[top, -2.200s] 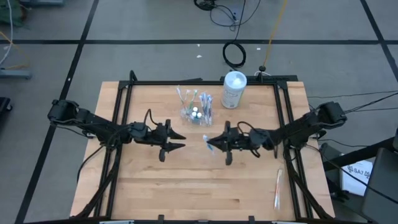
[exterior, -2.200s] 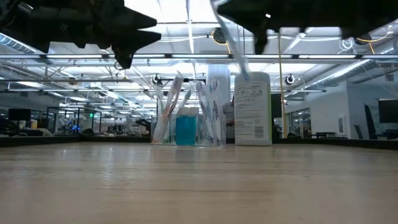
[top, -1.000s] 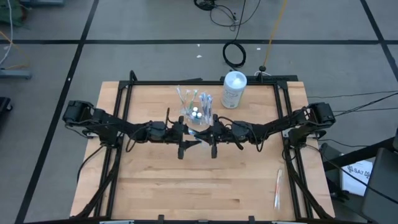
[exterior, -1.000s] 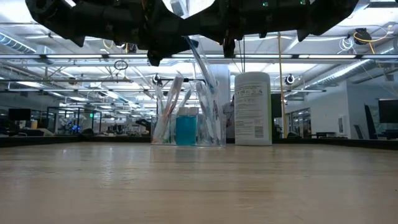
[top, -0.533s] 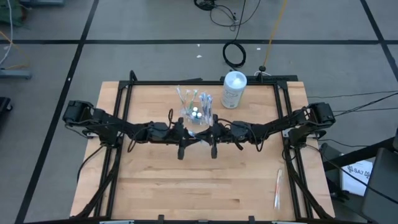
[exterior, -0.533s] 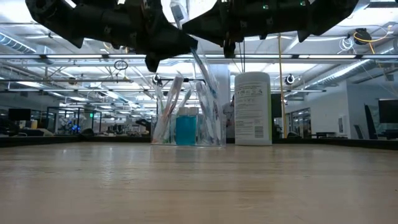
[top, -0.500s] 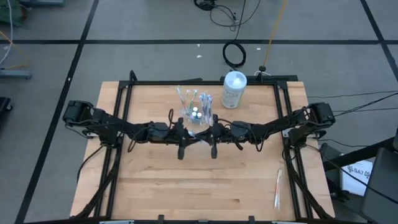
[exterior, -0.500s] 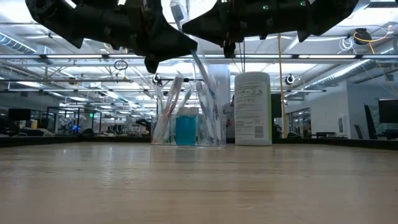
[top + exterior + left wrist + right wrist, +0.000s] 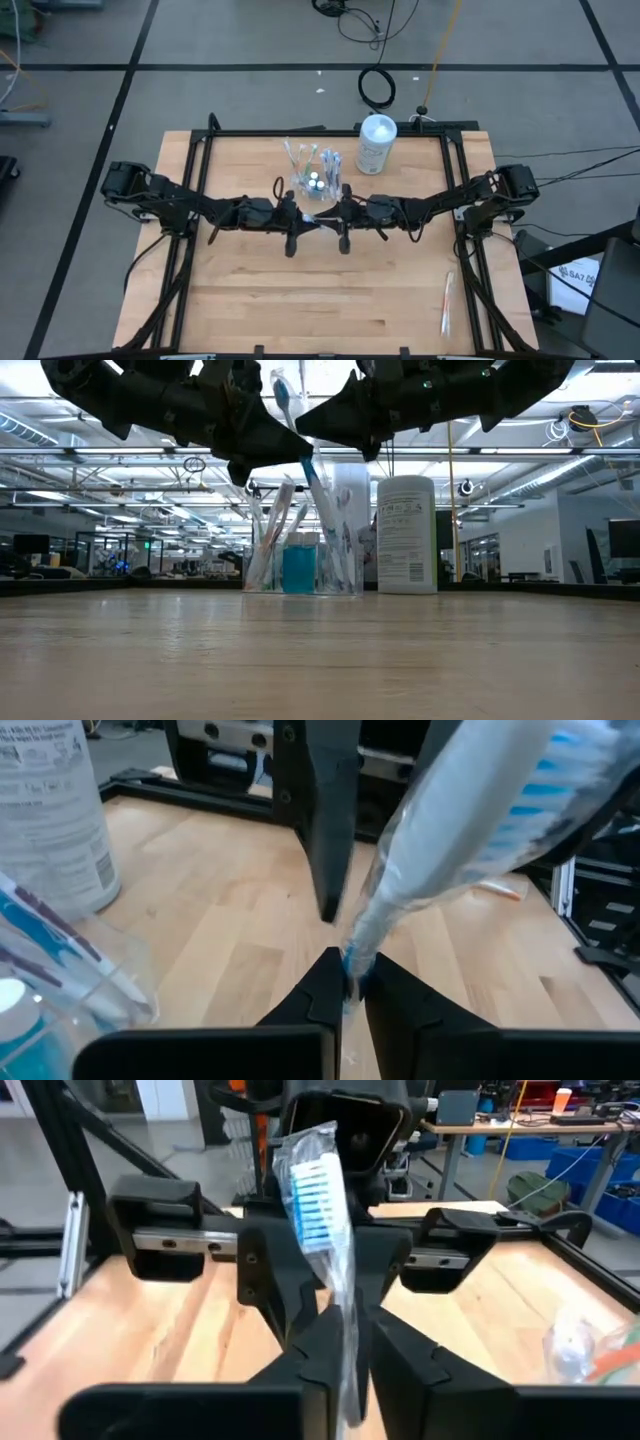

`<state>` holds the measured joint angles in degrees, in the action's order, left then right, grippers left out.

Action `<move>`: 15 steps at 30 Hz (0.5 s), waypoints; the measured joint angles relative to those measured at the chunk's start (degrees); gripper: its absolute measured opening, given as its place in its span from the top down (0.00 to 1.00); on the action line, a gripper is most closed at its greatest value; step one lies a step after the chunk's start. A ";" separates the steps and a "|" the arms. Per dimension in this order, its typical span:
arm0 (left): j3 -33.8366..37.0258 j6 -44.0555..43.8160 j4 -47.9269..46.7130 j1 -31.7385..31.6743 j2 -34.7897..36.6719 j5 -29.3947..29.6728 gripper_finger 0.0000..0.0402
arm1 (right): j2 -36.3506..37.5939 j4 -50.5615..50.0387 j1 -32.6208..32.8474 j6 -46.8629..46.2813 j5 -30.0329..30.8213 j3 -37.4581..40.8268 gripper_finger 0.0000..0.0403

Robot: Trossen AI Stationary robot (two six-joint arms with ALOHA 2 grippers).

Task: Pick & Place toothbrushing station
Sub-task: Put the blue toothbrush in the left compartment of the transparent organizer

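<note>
- Left arm reaches in from the table's left edge; left gripper (image 9: pixel 303 221) sits mid-table, just in front of the clear tumbler (image 9: pixel 315 186). In the left wrist view its fingers (image 9: pixel 322 982) are pinched on the neck of a wrapped toothbrush (image 9: pixel 440 840), just below the head.
- Toothbrush: white handle, blue bristles, in a clear sleeve. It is held well above the wood, between the two grippers. Long axis steep, near upright, bristle end up and tilted a little; the low view shows the head (image 9: pixel 281 390) above both grippers.
- Right gripper (image 9: pixel 328 222) meets the left one tip to tip, arm coming from the table's right edge. Right wrist view: its fingers (image 9: pixel 322 1338) bracket the sleeve, nearly closed; whether they bear load I cannot tell.
- Judgement: a hand-over in progress; both grippers touch the brush, and the left one's hold is the clearer.
- Tumbler with its brushes and blue tubes stands just behind the meeting point; white lidded container (image 9: pixel 376 144) to its right.
- One more wrapped brush (image 9: pixel 447 303) lies near the table's front right corner, well apart.
</note>
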<state>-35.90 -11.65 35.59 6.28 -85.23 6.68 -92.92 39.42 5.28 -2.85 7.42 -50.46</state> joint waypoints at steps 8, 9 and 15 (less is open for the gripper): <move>0.02 -0.61 -5.41 -0.29 0.93 4.32 0.97 | 0.02 -3.50 0.04 1.05 0.14 0.00 0.73; 0.02 -1.01 -6.41 -0.47 1.75 5.18 0.97 | 0.34 -4.42 0.04 0.41 0.19 0.00 0.72; 0.02 -4.47 -18.17 -1.29 10.81 10.99 0.95 | 4.39 -15.31 0.04 -0.47 0.22 0.00 0.64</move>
<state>-35.88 -16.12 17.41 4.99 -74.42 17.67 -88.54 24.11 5.32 -3.32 7.64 -50.46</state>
